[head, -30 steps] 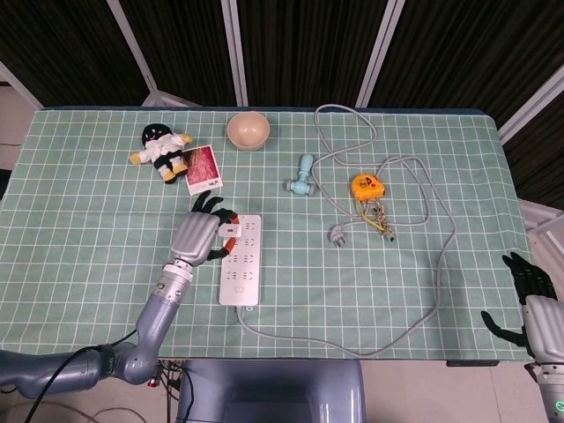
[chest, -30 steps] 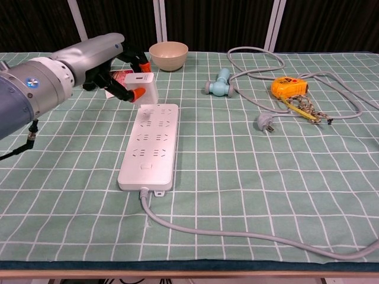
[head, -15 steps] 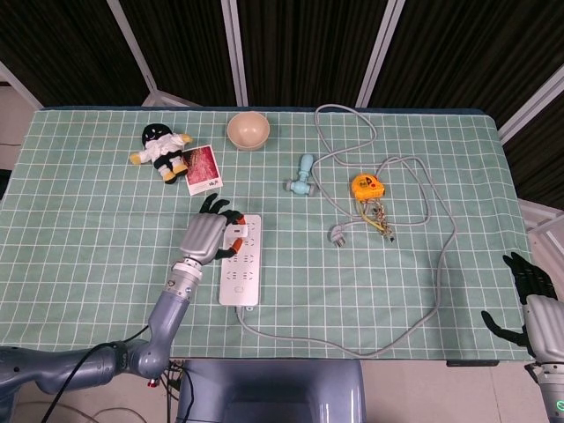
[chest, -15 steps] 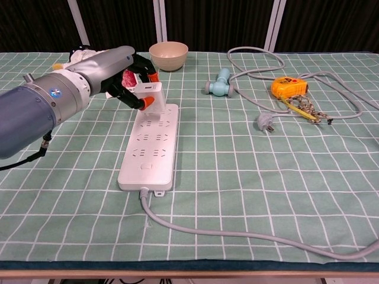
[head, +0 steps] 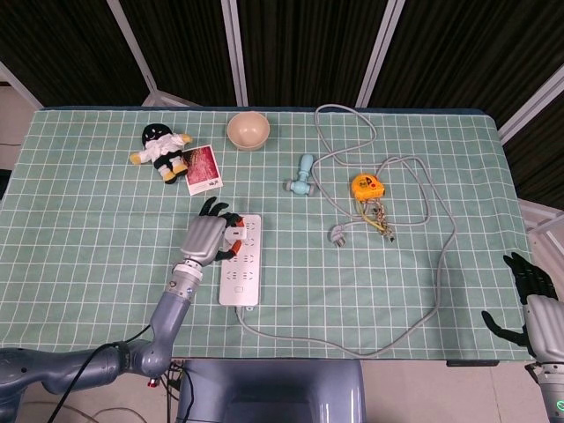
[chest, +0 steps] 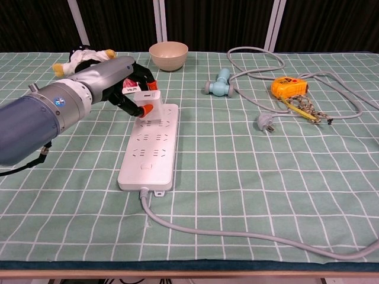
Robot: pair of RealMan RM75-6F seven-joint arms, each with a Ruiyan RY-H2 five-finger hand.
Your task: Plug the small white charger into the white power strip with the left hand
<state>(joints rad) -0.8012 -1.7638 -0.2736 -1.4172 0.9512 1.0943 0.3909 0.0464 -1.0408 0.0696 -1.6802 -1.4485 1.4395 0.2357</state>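
As the left hand comes lower, the small white charger it pinches now sits right at the far end of the white power strip, where a second ago it hung clear above the table just beyond that end. That puts the job at the seating stage, I'd say: the charger looks lined up over the top row of sockets, but whether its pins are already in I cannot tell.

The fingers are curled tight round the charger's body, orange tips showing on either side of it. The chest view gives the side-on look, charger tilted slightly and meeting the strip's top face. From the head view the charger shows clearly between the left hand's fingertips, and the strip and its grey cable read clearly there too.

That high view alone shows the right hand, off the table's right edge, fingers apart and holding nothing. It has not budged.
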